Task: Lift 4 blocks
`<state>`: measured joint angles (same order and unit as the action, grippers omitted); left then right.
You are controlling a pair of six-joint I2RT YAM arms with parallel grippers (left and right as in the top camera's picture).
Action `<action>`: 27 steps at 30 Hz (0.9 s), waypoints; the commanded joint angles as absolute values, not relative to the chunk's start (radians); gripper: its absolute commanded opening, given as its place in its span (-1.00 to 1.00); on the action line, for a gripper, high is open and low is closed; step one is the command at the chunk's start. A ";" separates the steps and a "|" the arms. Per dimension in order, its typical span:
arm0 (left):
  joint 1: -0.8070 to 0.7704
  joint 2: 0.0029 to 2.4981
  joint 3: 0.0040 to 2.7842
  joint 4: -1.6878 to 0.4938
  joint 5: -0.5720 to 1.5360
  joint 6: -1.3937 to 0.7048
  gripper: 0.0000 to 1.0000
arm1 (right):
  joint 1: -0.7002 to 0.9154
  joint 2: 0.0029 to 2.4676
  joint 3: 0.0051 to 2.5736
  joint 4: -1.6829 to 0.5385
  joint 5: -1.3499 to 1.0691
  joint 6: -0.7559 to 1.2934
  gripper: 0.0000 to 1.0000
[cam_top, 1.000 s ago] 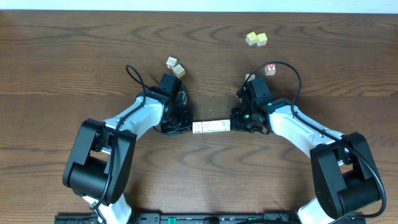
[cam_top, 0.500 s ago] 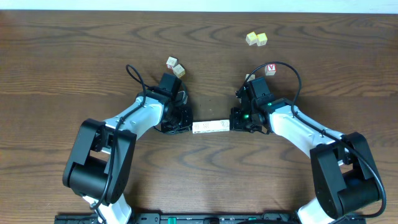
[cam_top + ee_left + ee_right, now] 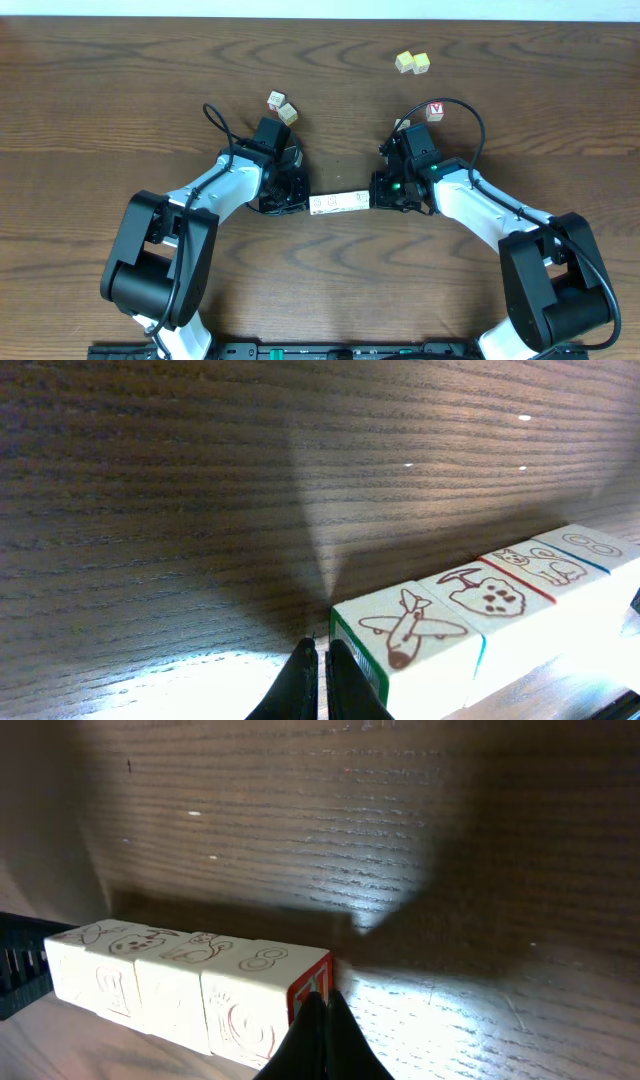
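Note:
Four pale cream blocks (image 3: 340,202) form one tight row between my two grippers. My left gripper (image 3: 307,205) is shut, with nothing between its fingers, and its closed tips (image 3: 322,647) press the green-edged end of the airplane block (image 3: 410,635). My right gripper (image 3: 374,198) is shut too, its closed tips (image 3: 320,1000) against the red end face (image 3: 312,988) of the last block (image 3: 255,995). In both wrist views the row casts a shadow on the wood and seems to hang just above the table.
Two loose cubes (image 3: 282,107) lie behind the left arm. Two yellow-topped cubes (image 3: 412,62) sit far back on the right. A cube with a red face (image 3: 434,111) rests behind the right wrist, beside its looping cable (image 3: 470,115).
The row has kept nearly the same place and angle. Both grippers stay shut against its ends.

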<state>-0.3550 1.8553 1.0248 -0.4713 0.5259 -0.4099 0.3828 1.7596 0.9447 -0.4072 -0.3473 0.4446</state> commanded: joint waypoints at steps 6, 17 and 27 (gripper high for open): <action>-0.361 1.821 1.018 -0.466 0.599 -0.389 -0.86 | 0.395 1.763 0.947 -0.399 -0.450 0.455 -0.98; -0.378 1.816 1.018 -0.469 0.600 -0.390 -0.86 | 0.398 1.763 0.954 -0.400 -0.477 0.455 -0.98; -0.406 1.815 1.018 -0.469 0.599 -0.390 -0.86 | 0.408 1.733 0.955 -0.416 -0.476 0.455 -0.98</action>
